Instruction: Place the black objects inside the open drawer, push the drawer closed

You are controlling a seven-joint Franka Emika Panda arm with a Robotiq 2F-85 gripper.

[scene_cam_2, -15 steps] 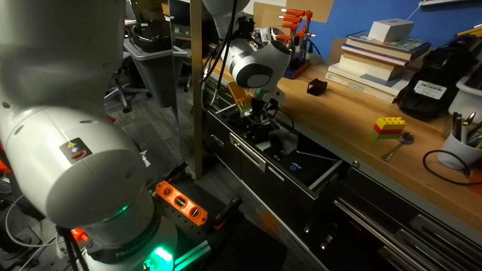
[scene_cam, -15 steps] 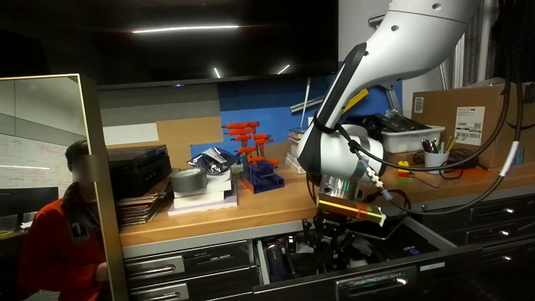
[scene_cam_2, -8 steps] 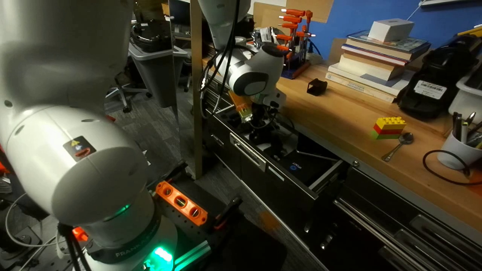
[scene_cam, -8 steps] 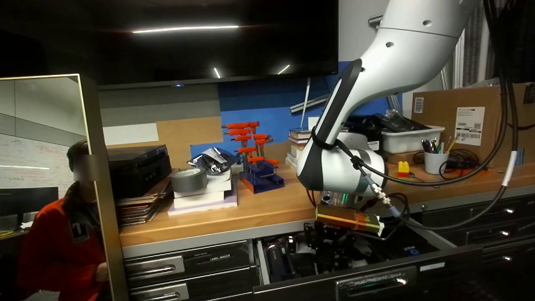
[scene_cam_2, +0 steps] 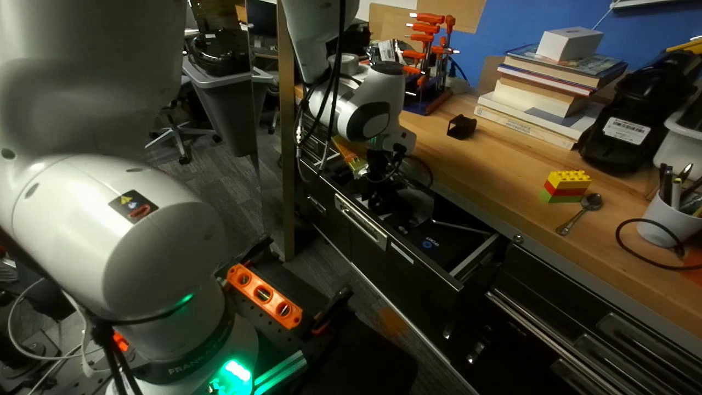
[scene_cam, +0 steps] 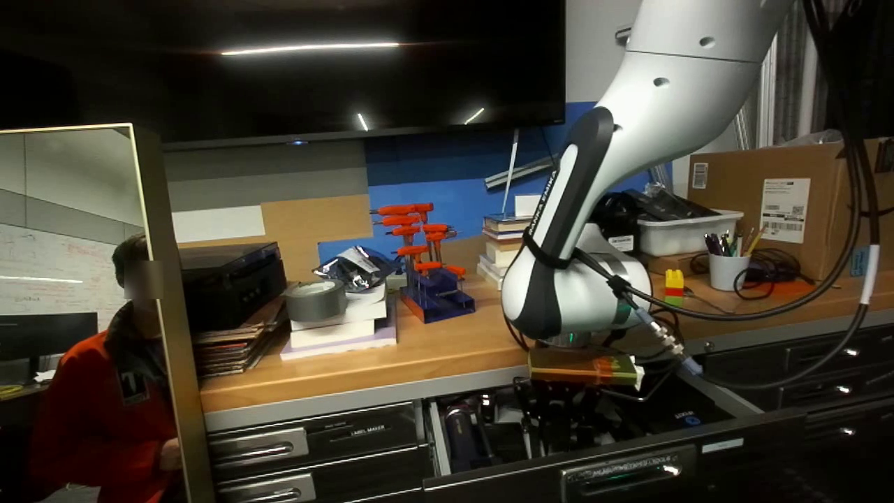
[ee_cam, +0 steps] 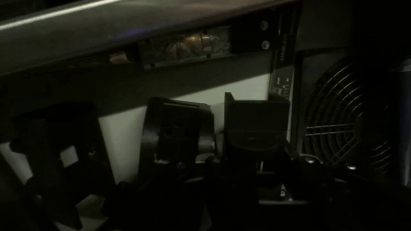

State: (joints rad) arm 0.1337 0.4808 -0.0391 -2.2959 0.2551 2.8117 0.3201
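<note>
The open drawer (scene_cam: 513, 482) is pulled out below the counter, and its front (scene_cam_2: 422, 285) shows in an exterior view too. My gripper (scene_cam: 559, 419) reaches down inside it, low among dark contents, in both exterior views. In the dim wrist view, the gripper (ee_cam: 253, 163) is shut on a boxy black object (ee_cam: 257, 120) with a raised lip. Beside it lie a rounded black piece (ee_cam: 178, 128) and a black bracket-like piece (ee_cam: 48, 128). A hollow black box (scene_cam_2: 462, 126) stands on the counter. The fingers' contact surfaces are too dark to make out.
A round fan grille (ee_cam: 346, 125) lies right of the held object, and a metal drawer edge (ee_cam: 96, 29) crosses the top of the wrist view. On the counter are toy bricks (scene_cam_2: 567, 186), a spoon (scene_cam_2: 584, 211), stacked books (scene_cam_2: 548, 99) and an orange-handled tool rack (scene_cam: 438, 293).
Over the last second my gripper has gone lower into the drawer and the wrist has turned a little. The drawer and counter items have stayed where they were.
</note>
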